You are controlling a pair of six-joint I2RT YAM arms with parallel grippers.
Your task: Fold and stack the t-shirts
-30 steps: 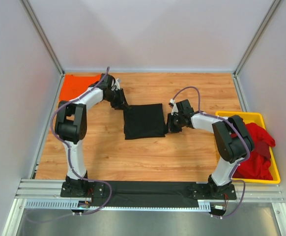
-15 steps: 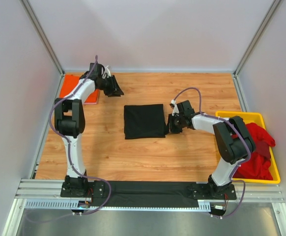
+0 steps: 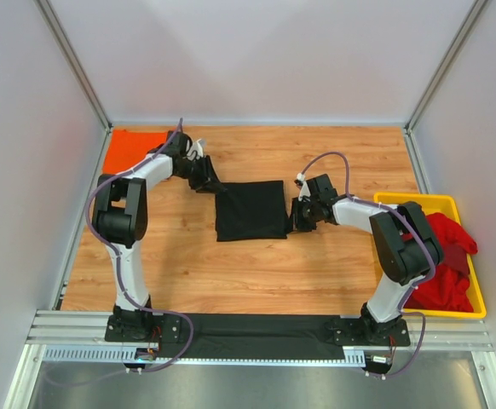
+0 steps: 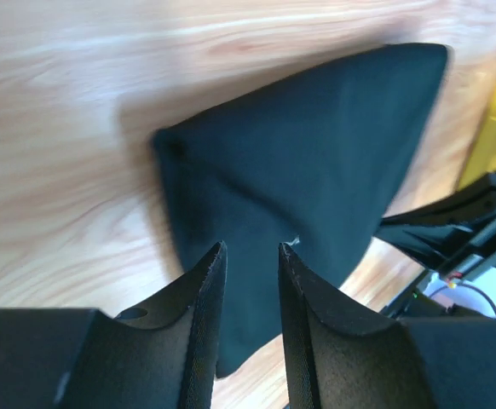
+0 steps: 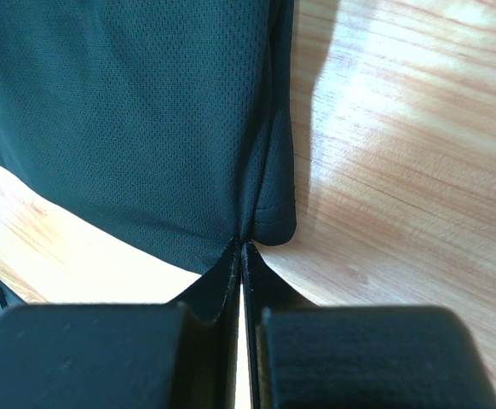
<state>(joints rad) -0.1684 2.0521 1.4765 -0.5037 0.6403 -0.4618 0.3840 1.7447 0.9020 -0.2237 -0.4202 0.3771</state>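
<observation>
A black t-shirt (image 3: 250,210) lies folded into a rectangle in the middle of the table. My left gripper (image 3: 212,182) is at its back left corner. In the left wrist view the gripper (image 4: 252,249) is open, jaws a little apart and empty, with the black cloth (image 4: 316,153) just beyond the tips. My right gripper (image 3: 293,215) is at the shirt's right edge. In the right wrist view it (image 5: 242,245) is shut on the folded hem of the black shirt (image 5: 129,111). An orange t-shirt (image 3: 131,146) lies flat at the back left corner.
A yellow tray (image 3: 418,198) at the right edge holds a heap of red t-shirts (image 3: 442,273). White walls enclose the table on three sides. Bare wood lies in front of the black shirt.
My left gripper swung away to the back left near the orange shirt, then came back to the black shirt's back left corner. The right gripper and the shirt have not moved.
</observation>
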